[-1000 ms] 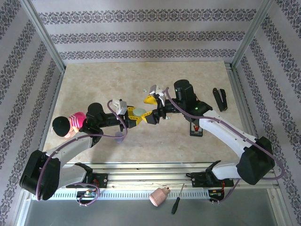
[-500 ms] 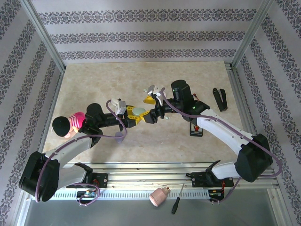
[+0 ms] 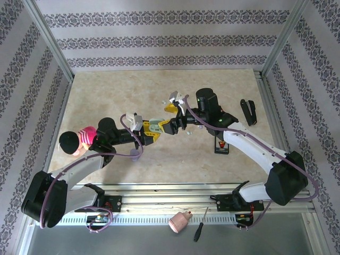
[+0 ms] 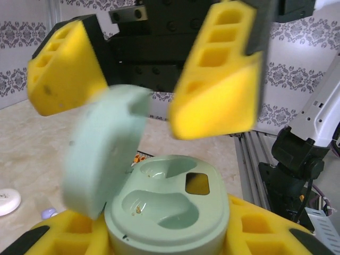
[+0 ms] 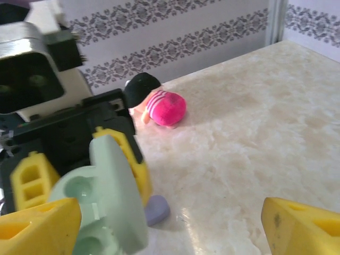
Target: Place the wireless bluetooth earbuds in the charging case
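My left gripper [image 3: 153, 130] [image 4: 167, 236] is shut on the base of a mint green charging case [image 3: 155, 126] [image 4: 170, 204], held above the middle of the table. The case's lid [image 4: 103, 154] [image 5: 117, 191] stands open, and both moulded pockets are empty. My right gripper [image 3: 169, 118] [image 4: 143, 79] [image 5: 170, 234] faces the case from the right, open, its yellow fingers [image 4: 220, 79] spread just above the lid and holding nothing. A tiny lilac earbud [image 4: 49, 213] lies on the table below, beside a white round piece [image 4: 7, 201].
A lilac pebble-shaped piece [image 5: 157, 209] [image 3: 135, 154] lies under the left gripper. A pink doll with black hair [image 3: 77, 141] [image 5: 159, 104] lies at the left. A black tool [image 3: 248, 111] and a black device [image 3: 221, 144] lie on the right. A pink bottle-like container and a screwdriver [image 3: 200, 226] rest on the front rail.
The right gripper has edged toward the back of the table. The left gripper has kept its hold and stayed still.
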`<action>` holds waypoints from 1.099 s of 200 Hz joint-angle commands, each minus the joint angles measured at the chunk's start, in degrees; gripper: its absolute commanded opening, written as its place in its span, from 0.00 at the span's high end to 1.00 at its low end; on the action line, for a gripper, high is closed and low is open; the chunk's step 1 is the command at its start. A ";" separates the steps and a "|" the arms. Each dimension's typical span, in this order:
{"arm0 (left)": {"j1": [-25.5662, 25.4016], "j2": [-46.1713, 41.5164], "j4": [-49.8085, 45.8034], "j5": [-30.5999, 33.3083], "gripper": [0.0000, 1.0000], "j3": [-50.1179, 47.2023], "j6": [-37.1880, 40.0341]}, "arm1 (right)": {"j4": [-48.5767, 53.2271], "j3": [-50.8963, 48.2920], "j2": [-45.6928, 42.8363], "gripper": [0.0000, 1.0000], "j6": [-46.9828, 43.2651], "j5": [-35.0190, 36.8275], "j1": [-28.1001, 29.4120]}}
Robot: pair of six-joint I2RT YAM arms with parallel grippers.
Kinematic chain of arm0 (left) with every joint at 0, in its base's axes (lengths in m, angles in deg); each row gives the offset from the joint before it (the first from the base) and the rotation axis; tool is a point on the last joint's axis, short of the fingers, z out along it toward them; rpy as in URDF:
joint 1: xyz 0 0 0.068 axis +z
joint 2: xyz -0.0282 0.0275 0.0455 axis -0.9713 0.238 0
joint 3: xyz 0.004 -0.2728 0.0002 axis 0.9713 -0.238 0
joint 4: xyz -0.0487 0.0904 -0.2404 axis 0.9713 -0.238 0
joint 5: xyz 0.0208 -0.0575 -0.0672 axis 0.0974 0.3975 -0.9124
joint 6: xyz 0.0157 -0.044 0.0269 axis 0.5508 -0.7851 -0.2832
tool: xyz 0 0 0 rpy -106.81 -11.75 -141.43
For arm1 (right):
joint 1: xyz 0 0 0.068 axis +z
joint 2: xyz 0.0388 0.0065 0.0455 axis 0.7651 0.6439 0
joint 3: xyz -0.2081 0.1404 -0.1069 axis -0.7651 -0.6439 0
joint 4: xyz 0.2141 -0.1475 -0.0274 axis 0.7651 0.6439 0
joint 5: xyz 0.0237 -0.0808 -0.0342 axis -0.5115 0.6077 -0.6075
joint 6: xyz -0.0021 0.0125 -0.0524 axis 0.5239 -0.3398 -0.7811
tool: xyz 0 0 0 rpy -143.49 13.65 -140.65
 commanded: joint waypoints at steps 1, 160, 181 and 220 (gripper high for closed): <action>-0.56 -1.63 3.19 -2.21 0.87 -0.36 1.85 | -1.82 1.84 -0.39 0.13 1.13 2.79 -0.65; -0.14 1.66 11.67 9.58 0.83 -3.90 2.94 | -3.61 -9.20 -13.54 0.02 12.88 8.77 -9.25; 0.14 2.20 13.79 10.46 0.84 -4.46 2.16 | -3.44 -11.49 -13.78 0.02 16.54 10.15 -12.73; 0.42 2.36 14.61 11.21 0.83 -4.69 2.13 | 1.50 -12.26 -8.91 0.07 18.47 18.96 -14.43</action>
